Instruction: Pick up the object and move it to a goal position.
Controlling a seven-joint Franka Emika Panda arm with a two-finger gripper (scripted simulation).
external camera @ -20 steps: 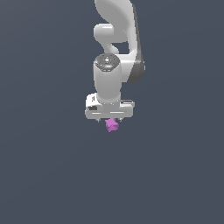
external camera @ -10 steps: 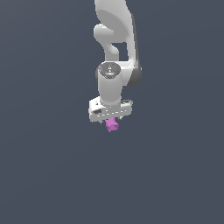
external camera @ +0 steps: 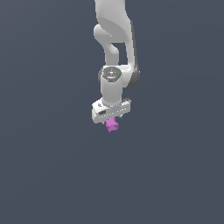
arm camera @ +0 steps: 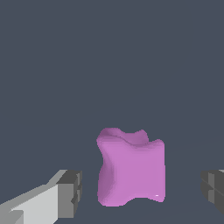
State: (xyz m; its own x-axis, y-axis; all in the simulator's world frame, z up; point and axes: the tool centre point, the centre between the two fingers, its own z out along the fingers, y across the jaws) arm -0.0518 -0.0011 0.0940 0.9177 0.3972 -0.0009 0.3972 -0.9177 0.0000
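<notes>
Gripper [external camera: 111,117] a touch lower than a second ago, wrist twisted slightly. Object [external camera: 112,126] in the same spot, directly under the palm. In the wrist view, pink chunk between the fingers [arm camera: 70,192], clear gap on each side – jaws wide, nothing gripped. Probably the last bit of descent before closing – pick not yet made, carry to goal all ahead.

Both renders are evenly and softly lit against a flat dark grey-blue backdrop. No cast shadows or glare are seen. Gentle shading is shown on the white glossy robot arm [external camera: 114,52]. Edges are rendered sharp throughout, without blur or distortion.
</notes>
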